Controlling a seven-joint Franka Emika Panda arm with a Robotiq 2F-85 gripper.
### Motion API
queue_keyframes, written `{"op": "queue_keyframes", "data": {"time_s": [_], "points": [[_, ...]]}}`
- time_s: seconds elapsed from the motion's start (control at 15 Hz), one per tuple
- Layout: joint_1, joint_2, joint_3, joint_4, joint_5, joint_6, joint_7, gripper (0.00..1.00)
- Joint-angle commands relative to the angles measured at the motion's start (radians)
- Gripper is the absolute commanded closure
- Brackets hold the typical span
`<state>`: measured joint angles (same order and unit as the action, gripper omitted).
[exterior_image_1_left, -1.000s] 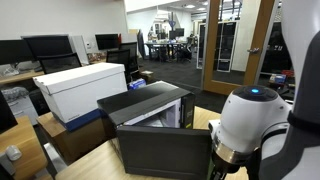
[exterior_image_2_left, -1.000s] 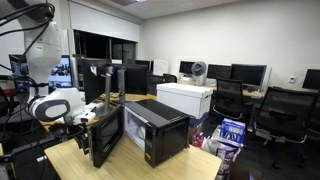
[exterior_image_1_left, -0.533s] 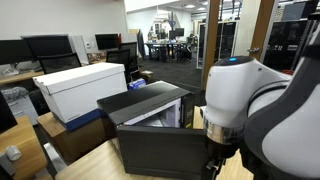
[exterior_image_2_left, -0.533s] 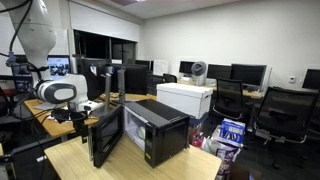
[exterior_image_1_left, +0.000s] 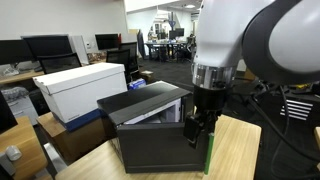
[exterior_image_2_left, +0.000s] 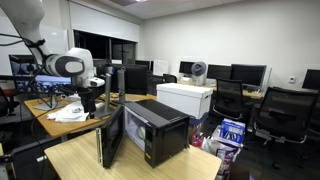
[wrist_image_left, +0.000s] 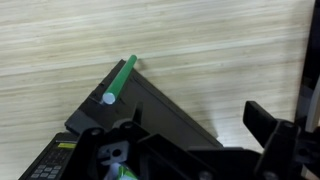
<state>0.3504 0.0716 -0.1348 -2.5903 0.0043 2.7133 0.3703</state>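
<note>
A black microwave (exterior_image_1_left: 150, 115) (exterior_image_2_left: 160, 128) stands on a light wooden table (exterior_image_1_left: 240, 150), and its door (exterior_image_1_left: 165, 150) (exterior_image_2_left: 110, 138) hangs wide open. The door has a green bar handle (wrist_image_left: 122, 78) along its free edge, seen as a green strip (exterior_image_1_left: 208, 152) in an exterior view. My gripper (exterior_image_1_left: 200, 125) (exterior_image_2_left: 92, 102) (wrist_image_left: 200, 122) hovers open just above the door's upper edge, with nothing between its fingers. In the wrist view the door's dark top edge (wrist_image_left: 150, 105) runs under the jaws, one black finger (wrist_image_left: 265, 125) at the right.
A large white box (exterior_image_1_left: 82, 85) (exterior_image_2_left: 187, 98) sits beside the microwave. Monitors (exterior_image_1_left: 55, 47) and office chairs (exterior_image_2_left: 285, 110) fill the room behind. White cloth or paper (exterior_image_2_left: 72, 113) lies on the desk near the arm's base. Bare wood (wrist_image_left: 200, 45) lies below the gripper.
The arm has risen from low beside the door to above its top edge. The jaws have opened wide and no longer touch the handle. The door stays open.
</note>
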Motion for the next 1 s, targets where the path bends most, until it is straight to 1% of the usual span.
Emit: {"op": "queue_keyframes", "data": {"time_s": [0.0,0.07,0.33,0.47,0.6,0.8,0.87,0.93], "points": [[-0.128,-0.09,0.065,0.004,-0.021,-0.058,0.037,0.0],[-0.167,-0.108,0.077,0.013,-0.014,-0.064,0.031,0.0],[-0.282,-0.08,0.062,0.039,-0.034,0.009,0.037,0.0],[-0.332,-0.047,0.046,0.051,-0.017,0.097,0.026,0.0],[-0.372,0.017,0.031,0.073,0.004,0.185,0.014,0.0],[-0.396,0.152,0.012,0.129,0.022,0.276,-0.001,0.0],[-0.396,0.191,0.01,0.148,0.031,0.293,-0.01,0.03],[-0.395,0.229,0.013,0.169,0.046,0.297,-0.025,0.26]]}}
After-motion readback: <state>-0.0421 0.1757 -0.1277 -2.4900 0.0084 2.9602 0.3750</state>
